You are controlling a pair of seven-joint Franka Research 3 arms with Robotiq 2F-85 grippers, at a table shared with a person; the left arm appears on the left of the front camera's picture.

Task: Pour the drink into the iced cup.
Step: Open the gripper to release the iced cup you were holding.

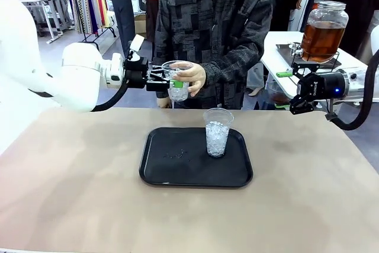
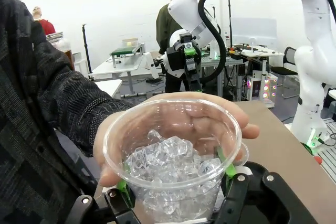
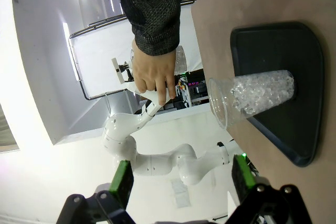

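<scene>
From the front, my left claw (image 1: 167, 81) is shut on a clear cup of ice (image 1: 177, 89). It holds the cup up in the air in front of a person. The person's hand (image 1: 190, 77) is on the same cup from the other side. Lower down, a black tray (image 1: 172, 170) lies on the brown table (image 1: 71, 194). A second cup (image 1: 217, 131), also full of ice, stands upright on the tray's far right part. My right claw (image 1: 294, 103) hangs in the air off to the right, well apart from both cups. Behind it, on a white side table (image 1: 273, 48), stands a big glass jar (image 1: 324, 13) with its lid on. The brown drink (image 1: 321, 38) is inside and fills most of the jar.

From my left wrist, I look down into the cup of ice (image 2: 173, 182). My green pads (image 2: 123, 184) press on its two sides. The hand (image 2: 242, 124) wraps around the far side of the cup.

From my right wrist, the picture is turned sideways. My right claw (image 3: 184, 182) is wide open and has nothing in it. Its green pads (image 3: 123, 179) stand far apart. Past them I see the tray (image 3: 299, 51) with the second cup (image 3: 252, 95) on it. The hand (image 3: 152, 74) is farther off.
</scene>
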